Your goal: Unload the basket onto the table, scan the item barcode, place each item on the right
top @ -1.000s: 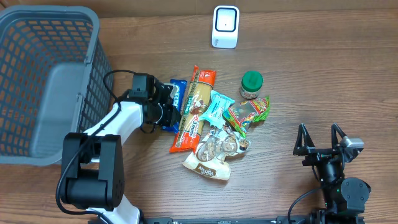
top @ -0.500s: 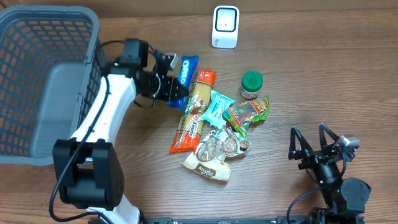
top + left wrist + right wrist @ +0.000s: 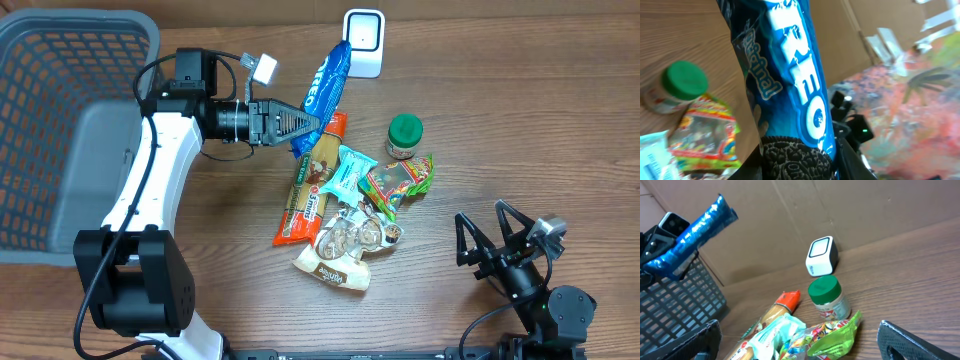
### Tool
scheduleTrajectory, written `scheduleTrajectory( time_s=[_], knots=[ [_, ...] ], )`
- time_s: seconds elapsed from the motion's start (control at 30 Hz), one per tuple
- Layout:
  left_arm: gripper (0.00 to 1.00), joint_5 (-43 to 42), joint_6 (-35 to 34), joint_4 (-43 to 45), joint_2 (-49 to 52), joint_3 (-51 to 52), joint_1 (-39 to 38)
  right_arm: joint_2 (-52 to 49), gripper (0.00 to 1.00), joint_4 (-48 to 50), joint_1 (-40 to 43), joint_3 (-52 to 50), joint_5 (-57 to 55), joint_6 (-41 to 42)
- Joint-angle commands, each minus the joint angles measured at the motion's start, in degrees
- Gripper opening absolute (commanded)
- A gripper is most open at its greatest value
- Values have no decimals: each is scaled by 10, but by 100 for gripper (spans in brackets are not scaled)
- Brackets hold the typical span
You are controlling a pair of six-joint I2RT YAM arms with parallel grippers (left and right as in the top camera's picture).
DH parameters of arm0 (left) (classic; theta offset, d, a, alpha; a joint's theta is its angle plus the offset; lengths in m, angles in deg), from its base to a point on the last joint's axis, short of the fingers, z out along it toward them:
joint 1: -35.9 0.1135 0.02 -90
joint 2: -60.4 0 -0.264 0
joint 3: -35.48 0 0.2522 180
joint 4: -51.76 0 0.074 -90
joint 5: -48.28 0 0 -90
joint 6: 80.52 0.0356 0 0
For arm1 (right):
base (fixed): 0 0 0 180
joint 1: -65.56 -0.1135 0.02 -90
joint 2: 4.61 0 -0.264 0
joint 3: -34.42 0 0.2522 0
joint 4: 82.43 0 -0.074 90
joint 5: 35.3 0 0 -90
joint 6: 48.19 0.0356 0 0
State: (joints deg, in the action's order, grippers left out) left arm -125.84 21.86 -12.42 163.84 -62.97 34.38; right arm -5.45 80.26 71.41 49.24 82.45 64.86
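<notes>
**Oreo packet lifted in the left fingers, free end toward the scanner**

Your left fingers (image 3: 303, 121) are clamped on the lower end of the long blue foil Oreo biscuit packet (image 3: 325, 85), which is held in the air above the desk (image 3: 500, 120); its long axis runs from the grip toward the far edge; the free end aims at the small white box-shaped scanner (image 3: 363, 42) standing there; the left arm is plainly nearer; your right fingers (image 3: 464, 240) stand wide apart and empty by the near right corner.

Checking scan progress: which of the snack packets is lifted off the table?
The long blue Oreo cookie packet, clamped in the left gripper near the white scanner box; the other packets lie on the wooden table.
</notes>
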Motion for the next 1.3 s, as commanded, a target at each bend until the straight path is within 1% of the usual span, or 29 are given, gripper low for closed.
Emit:
scheduleTrajectory(
  time_s=[0.0,0.1,0.2,0.33,0.43,0.57,0.7,0.77,0.83,1.07,1.2,1.27],
  knots=[
    [4,-65,-3,-1,7,-15,-8,5,100,6,-4,-6,12,48],
    [4,-66,-26,-1,7,-16,-19,5,100,7,-4,-6,38,88],
    [4,-66,-82,-1,5,-18,-37,5,100,7,-4,-6,63,87],
    [4,-65,-138,-1,-12,-28,-75,5,100,8,-4,-6,64,87],
    [4,-65,-193,3,-29,-66,-107,5,100,14,-4,-6,64,87],
    [4,-64,-281,16,-40,-143,-132,5,100,27,-4,-6,64,87],
    [4,-64,-324,27,-40,-188,-136,5,100,36,-4,-6,64,102],
    [4,-65,-325,24,-40,-188,-135,5,100,48,-4,-6,65,120],
    [4,-64,-311,7,-40,-187,-136,5,100,67,-4,-6,67,137],
    [4,-65,-206,-59,-40,-186,-131,4,100,143,-9,-6,71,206],
    [4,-65,-130,-114,-40,-186,-131,-5,100,172,-37,-6,66,207],
    [4,-65,-110,-131,-38,-186,-131,-21,100,202,-57,-6,50,223]
  ],
)
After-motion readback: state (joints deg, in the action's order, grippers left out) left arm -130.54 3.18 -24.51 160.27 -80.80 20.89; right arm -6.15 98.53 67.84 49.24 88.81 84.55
